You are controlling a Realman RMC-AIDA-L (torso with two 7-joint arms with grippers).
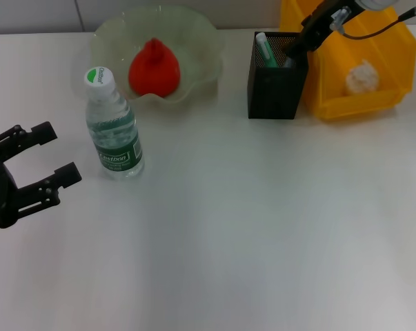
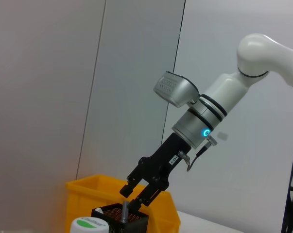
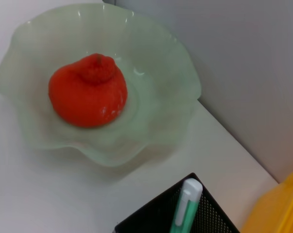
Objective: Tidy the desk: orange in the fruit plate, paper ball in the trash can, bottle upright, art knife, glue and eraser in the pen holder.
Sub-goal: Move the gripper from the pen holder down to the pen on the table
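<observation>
Left pincer (image 1: 47,157) spread, idle near bottle (image 1: 114,125); right pincer (image 1: 290,56), grip unclear, at pen holder (image 1: 275,84) mouth.

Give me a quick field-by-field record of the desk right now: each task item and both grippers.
orange: in the fruit plate
paper ball: in the trash can
bottle: upright, in front of the plate
pen holder: holds a green-and-white pen-like item
right gripper: at the holder's rim, jaws open
left gripper: beside the bottle, jaws open, empty
</observation>
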